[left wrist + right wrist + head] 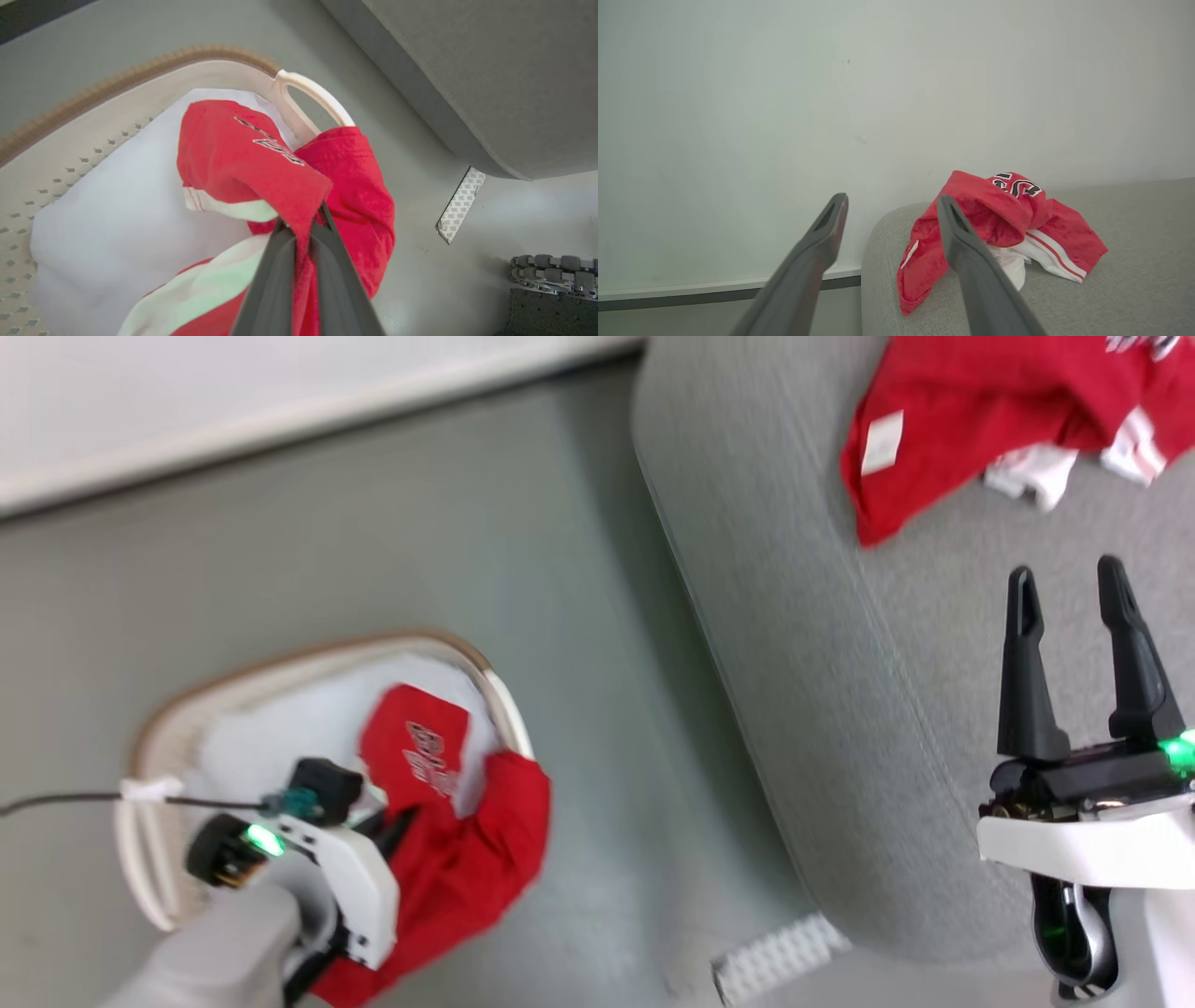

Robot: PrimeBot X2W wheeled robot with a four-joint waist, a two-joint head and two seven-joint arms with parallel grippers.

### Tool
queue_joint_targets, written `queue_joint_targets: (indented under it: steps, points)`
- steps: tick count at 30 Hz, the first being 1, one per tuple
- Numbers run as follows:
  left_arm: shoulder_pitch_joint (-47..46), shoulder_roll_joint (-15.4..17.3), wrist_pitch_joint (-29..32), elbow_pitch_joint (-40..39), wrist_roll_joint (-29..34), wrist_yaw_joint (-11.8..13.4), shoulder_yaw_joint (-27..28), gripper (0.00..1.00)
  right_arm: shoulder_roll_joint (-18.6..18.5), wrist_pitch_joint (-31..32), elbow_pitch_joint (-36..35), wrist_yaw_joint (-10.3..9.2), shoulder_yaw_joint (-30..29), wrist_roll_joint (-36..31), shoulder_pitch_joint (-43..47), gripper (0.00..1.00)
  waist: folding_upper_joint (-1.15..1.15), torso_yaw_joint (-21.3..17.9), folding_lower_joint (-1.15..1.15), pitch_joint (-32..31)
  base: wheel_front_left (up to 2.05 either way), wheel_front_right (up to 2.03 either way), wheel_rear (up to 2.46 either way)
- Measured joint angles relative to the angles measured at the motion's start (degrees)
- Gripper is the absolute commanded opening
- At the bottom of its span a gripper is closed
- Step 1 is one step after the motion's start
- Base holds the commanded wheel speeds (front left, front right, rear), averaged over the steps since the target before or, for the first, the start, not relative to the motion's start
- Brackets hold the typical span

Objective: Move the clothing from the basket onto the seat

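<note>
In the basket lies a red garment with white trim, spilling over the rim by the white handle. My left gripper is shut on a fold of this red garment. A second red garment with a small white tag and a printed number rests crumpled on the grey seat. My right gripper hovers open above the seat, nearer than that garment, nothing between its fingers.
A white liner sheet covers the inside of the basket. A small white patterned strip lies on the grey floor by the seat's corner. A white wall with skirting runs behind. Bare floor separates basket and seat.
</note>
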Motion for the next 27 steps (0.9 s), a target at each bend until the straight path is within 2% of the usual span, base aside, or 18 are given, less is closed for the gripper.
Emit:
queue_joint_targets:
  steps: [5,8,17,27]
  points:
    - [2.71,-1.96,-0.63,-2.99,-1.10,0.00,1.66,0.00,0.01,0.00,2.27,0.00,-0.52,-1.44,1.76,1.00,0.00,2.59,-0.01,-7.04,0.00,0.00,0.00]
    - [4.16,-2.49,-0.68,-6.13,-0.12,0.03,5.78,0.00,0.01,0.00,3.59,0.00,-0.78,-2.26,2.70,1.00,0.00,4.11,-0.01,-11.13,0.00,0.00,0.00]
    - [11.39,-2.90,-0.70,-19.17,7.12,3.14,17.57,0.00,-0.01,0.00,6.66,0.00,-1.23,-3.42,6.00,1.00,0.00,8.36,-0.02,-21.74,0.00,0.00,0.00]
    - [13.62,-3.78,-0.70,-30.66,12.39,5.09,26.75,0.00,-0.67,0.00,8.50,0.00,0.60,-2.42,8.15,1.00,0.00,11.99,-0.02,-28.34,0.00,0.00,0.00]
